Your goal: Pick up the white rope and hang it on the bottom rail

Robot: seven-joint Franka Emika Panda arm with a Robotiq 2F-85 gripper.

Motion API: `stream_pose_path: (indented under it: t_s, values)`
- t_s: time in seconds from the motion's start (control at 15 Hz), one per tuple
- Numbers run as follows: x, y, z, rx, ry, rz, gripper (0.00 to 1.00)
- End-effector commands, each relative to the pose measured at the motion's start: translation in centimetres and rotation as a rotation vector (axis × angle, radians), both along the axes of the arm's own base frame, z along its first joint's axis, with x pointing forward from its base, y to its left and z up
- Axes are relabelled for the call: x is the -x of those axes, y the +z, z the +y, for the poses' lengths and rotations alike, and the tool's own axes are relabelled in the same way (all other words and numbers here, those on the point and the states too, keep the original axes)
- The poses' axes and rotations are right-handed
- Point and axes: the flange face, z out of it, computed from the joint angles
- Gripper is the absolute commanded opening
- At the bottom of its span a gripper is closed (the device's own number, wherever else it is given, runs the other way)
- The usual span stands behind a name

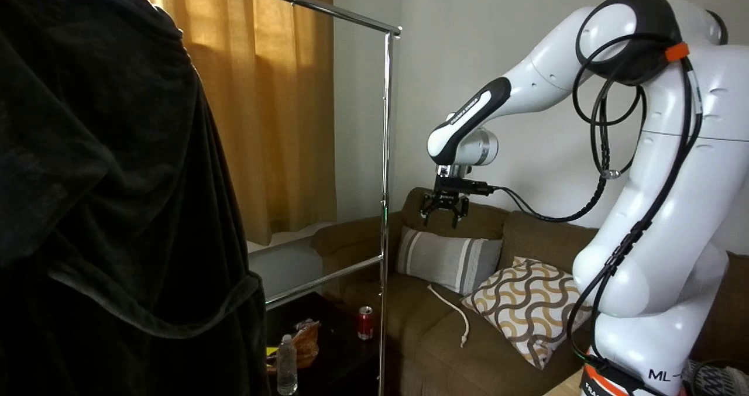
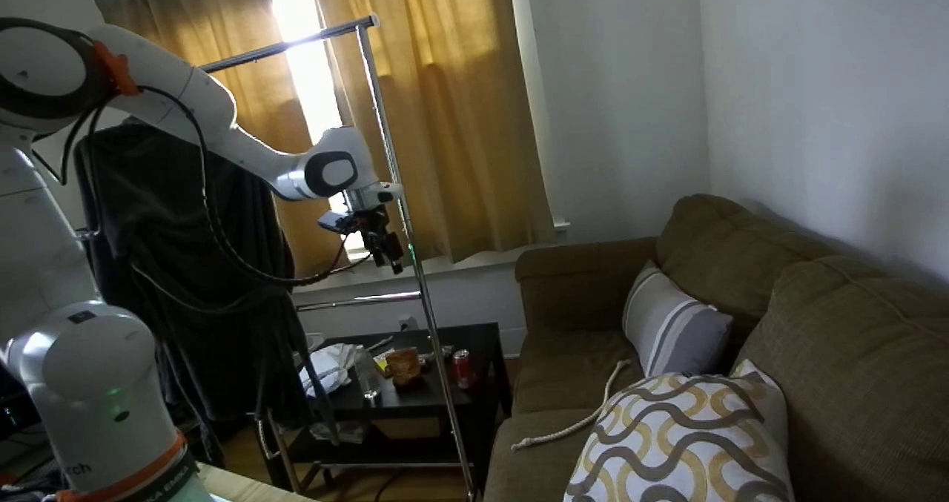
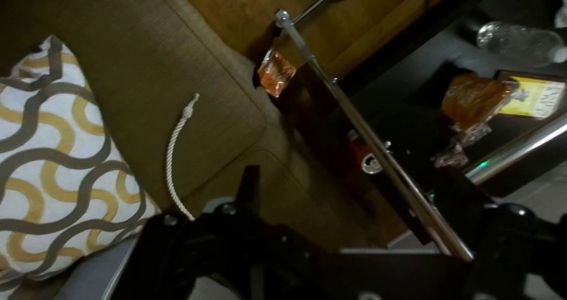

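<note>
The white rope [image 1: 452,305] lies in a loose curve on the brown sofa seat. It also shows in an exterior view [image 2: 578,426] and in the wrist view [image 3: 169,162], where its knotted end points up. My gripper [image 1: 441,217] is open and empty, well above the sofa, and shows in an exterior view [image 2: 391,265] beside the rack's upright. In the wrist view, my gripper [image 3: 355,174] has its fingers wide apart, with the rope to the left of them. The rack's low silver cross rail [image 1: 327,281] runs bare from the upright; it also shows in an exterior view [image 2: 359,301].
The rack's metal upright [image 1: 384,150] stands between sofa and black table [image 2: 474,339]. A dark robe [image 1: 146,179] hangs from the rack. The table holds a red can [image 1: 365,323] and a bottle [image 1: 287,364]. A patterned pillow [image 2: 675,443] and a grey pillow [image 2: 671,324] flank the rope.
</note>
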Motion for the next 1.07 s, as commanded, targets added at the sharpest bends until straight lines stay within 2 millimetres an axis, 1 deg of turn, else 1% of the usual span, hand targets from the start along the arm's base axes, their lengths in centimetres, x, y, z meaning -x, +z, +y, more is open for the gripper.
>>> stream_pose_path:
  t_s: [0.0,0.13,0.2,0.4,0.47,0.53,0.67,0.8,0.93,1.0]
  values:
    - [-0.3,-1.2,-0.2,0.007,-0.003,0.014,1.00]
    - [-0.8,-3.1,-0.4,0.005,-0.004,0.040,1.00]
    - [-1.0,-3.5,-0.4,0.005,-0.004,0.044,1.00]
    - [-1.3,-3.3,-0.4,0.006,-0.004,0.038,1.00]
    - [-2.4,-4.4,-1.9,0.028,-0.058,0.075,1.00]
    - [-3.4,-6.0,-4.1,0.056,-0.147,0.084,1.00]
    - [-4.5,-8.5,-7.5,0.090,-0.229,0.115,1.00]
    - [-5.5,-11.6,-10.9,0.126,-0.323,0.157,1.00]
    - [-6.6,-14.9,-13.9,0.180,-0.409,0.200,1.00]
    - [-6.9,-16.7,-14.9,0.198,-0.438,0.225,1.00]
